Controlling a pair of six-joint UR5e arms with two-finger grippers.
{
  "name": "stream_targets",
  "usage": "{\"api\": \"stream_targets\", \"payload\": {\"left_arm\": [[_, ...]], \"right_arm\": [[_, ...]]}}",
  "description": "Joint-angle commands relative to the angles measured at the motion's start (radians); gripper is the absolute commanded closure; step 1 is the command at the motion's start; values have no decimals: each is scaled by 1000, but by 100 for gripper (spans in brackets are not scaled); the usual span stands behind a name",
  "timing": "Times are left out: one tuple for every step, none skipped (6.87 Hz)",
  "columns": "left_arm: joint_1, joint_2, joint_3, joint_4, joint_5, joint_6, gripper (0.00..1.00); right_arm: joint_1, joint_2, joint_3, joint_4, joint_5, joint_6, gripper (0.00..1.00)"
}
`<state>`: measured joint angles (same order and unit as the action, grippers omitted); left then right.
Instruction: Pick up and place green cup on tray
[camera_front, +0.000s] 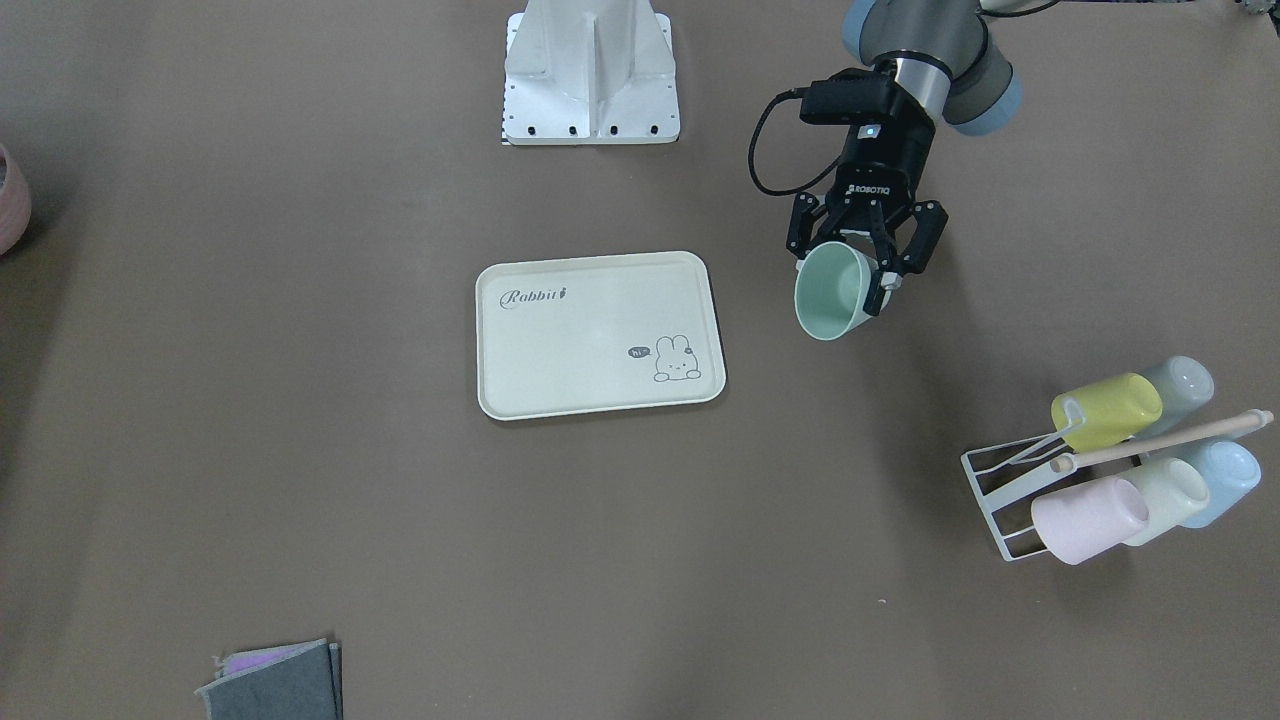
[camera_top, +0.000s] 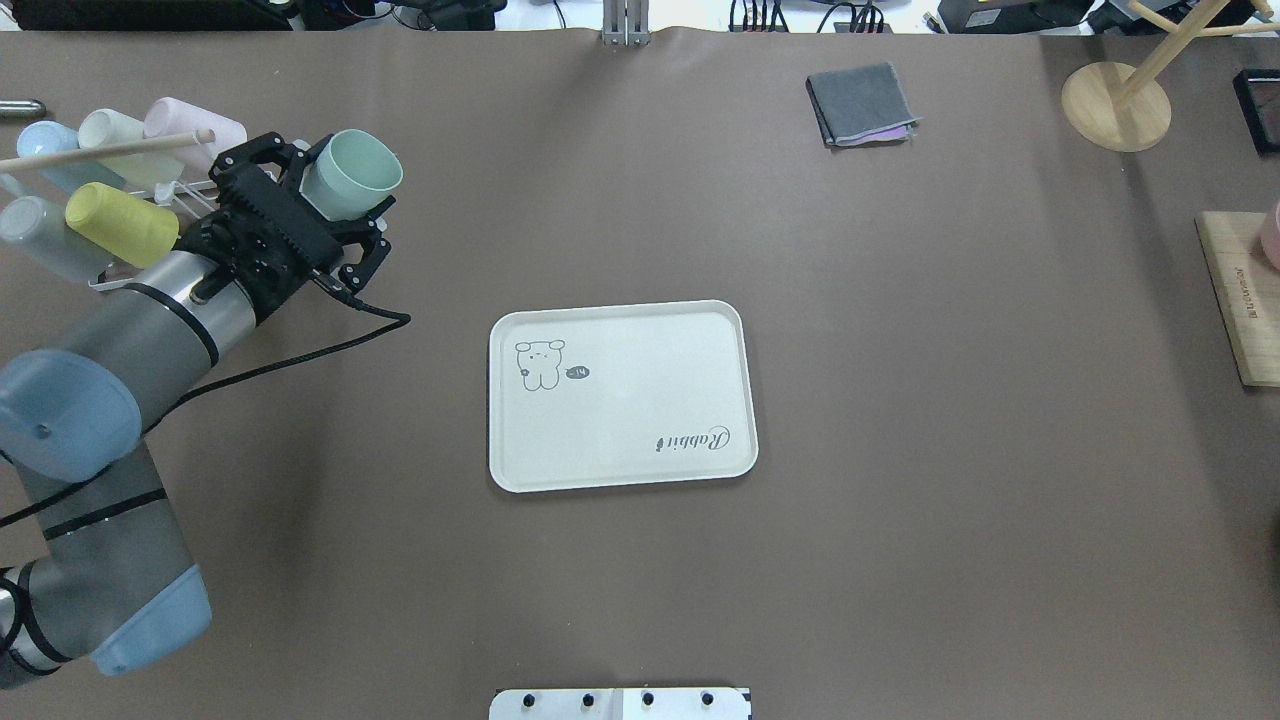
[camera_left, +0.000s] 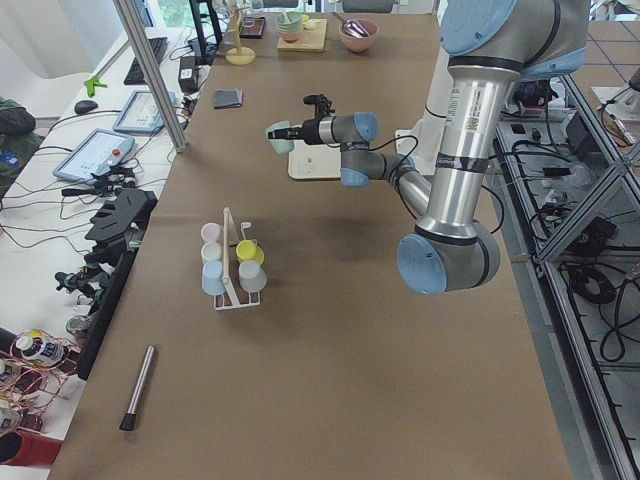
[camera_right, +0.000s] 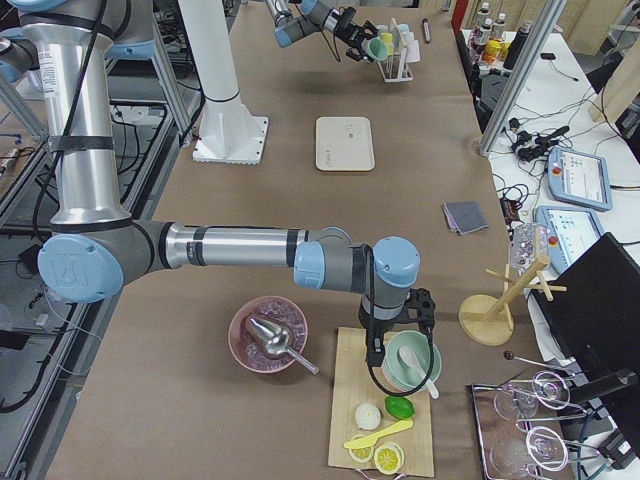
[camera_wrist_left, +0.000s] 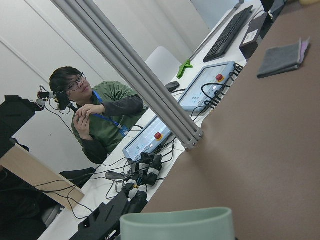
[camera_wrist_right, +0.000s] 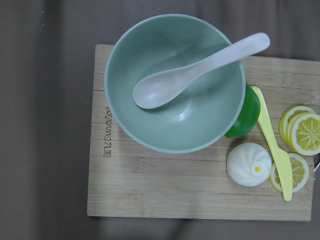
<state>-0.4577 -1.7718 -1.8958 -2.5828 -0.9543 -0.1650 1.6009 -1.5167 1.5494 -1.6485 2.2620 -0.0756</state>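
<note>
My left gripper (camera_front: 852, 268) is shut on the green cup (camera_front: 832, 292) and holds it off the table, tipped on its side with the mouth pointing away from the robot. In the overhead view the green cup (camera_top: 352, 172) hangs to the left of the cream tray (camera_top: 620, 410), near the cup rack. The tray (camera_front: 580, 350) lies bare at the table's middle. Only the cup's rim (camera_wrist_left: 177, 224) shows at the bottom of the left wrist view. My right gripper (camera_right: 400, 335) hovers over a green bowl (camera_wrist_right: 175, 82) on a wooden board; it is open.
A wire rack (camera_front: 1000, 500) holding several pastel cups stands beside the left arm. A folded grey cloth (camera_top: 860, 105) and a wooden stand (camera_top: 1115, 105) sit at the far side. The robot base (camera_front: 590, 75) is behind the tray. A person (camera_wrist_left: 95, 120) sits past the table edge.
</note>
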Motion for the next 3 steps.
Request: {"api": "stream_targets", "payload": {"left_arm": [[126, 50, -9, -7, 177, -165, 100], [129, 51, -12, 16, 183, -257, 100], [129, 52, -14, 36, 184, -272, 100]], "right_arm": [[-1, -5, -2, 6, -2, -1, 0], [-3, -8, -12, 7, -4, -9, 0], [-4, -13, -14, 7, -2, -10, 0]]}}
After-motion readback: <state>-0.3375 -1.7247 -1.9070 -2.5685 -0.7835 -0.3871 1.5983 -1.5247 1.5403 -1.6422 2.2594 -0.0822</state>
